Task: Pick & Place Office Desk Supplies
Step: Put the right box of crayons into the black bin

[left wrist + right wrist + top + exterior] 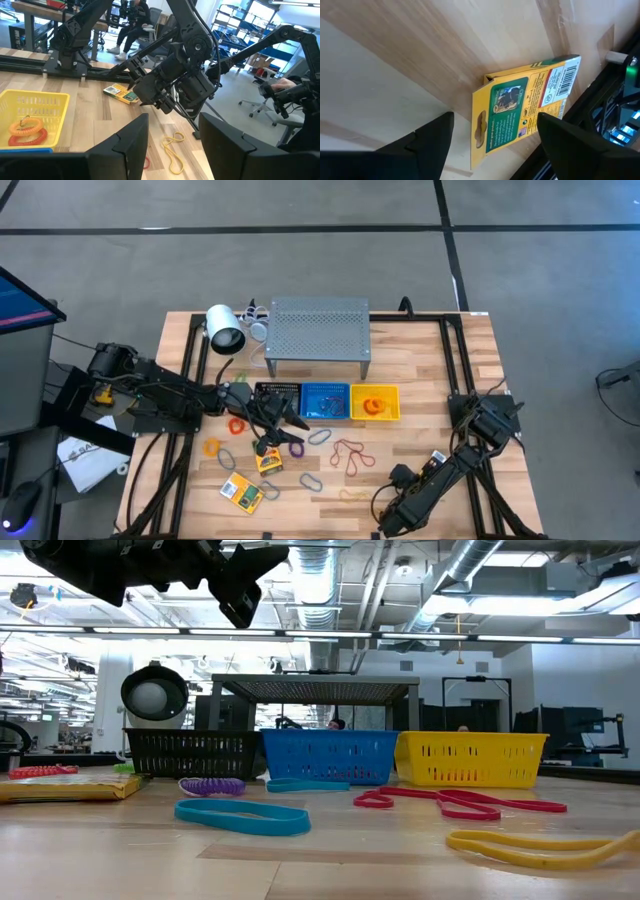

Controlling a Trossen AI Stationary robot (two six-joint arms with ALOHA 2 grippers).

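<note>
The wooden table (420, 405) carries black, blue and yellow baskets (375, 402) in a row. Left gripper (285, 423) hovers open above scattered bands; right gripper (492, 137) gapes empty over a crayon pack (520, 107).

We see two matte black arms w/ black cables; left gripper (170, 145) has broad, angular black fingers.
</note>
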